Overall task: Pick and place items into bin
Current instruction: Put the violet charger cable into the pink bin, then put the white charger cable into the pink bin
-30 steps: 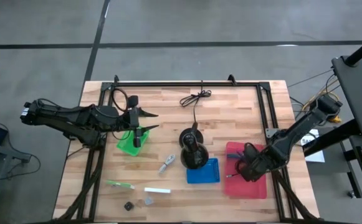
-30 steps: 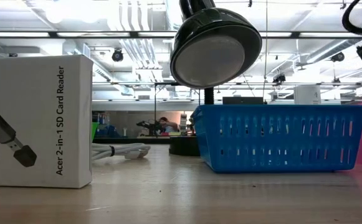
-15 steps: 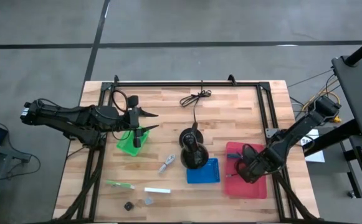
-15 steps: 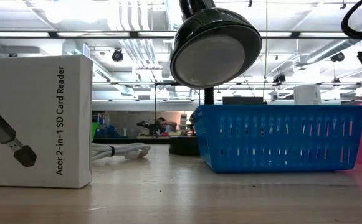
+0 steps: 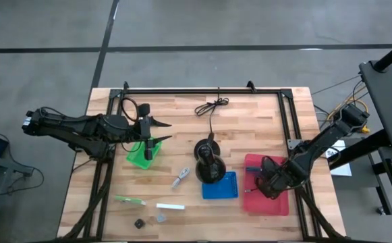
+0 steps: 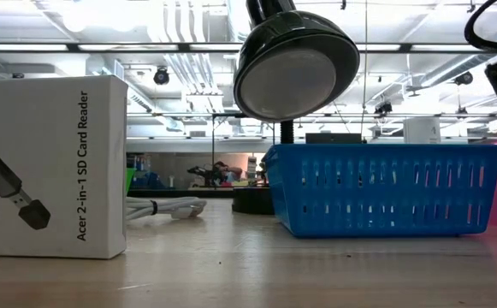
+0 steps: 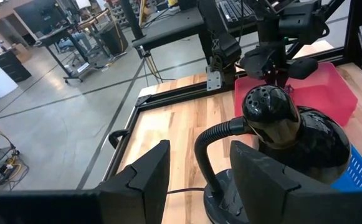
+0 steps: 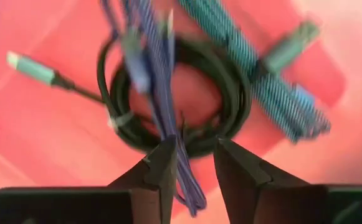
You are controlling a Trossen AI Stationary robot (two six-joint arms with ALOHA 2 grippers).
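Right wrist view showing right gripper hovering over red bin, fingers standing apart astride purple cable, black cable coil lying beneath, left gripper waiting apart above green bin.

From above, the right gripper blocks most of what lies in the red bin. Up close the purple cable is smeared with blur, and its lower end slips out of sight between the fingers. The two tiny cubes are too small to make out. At table height, the white box is clipped by the edge.
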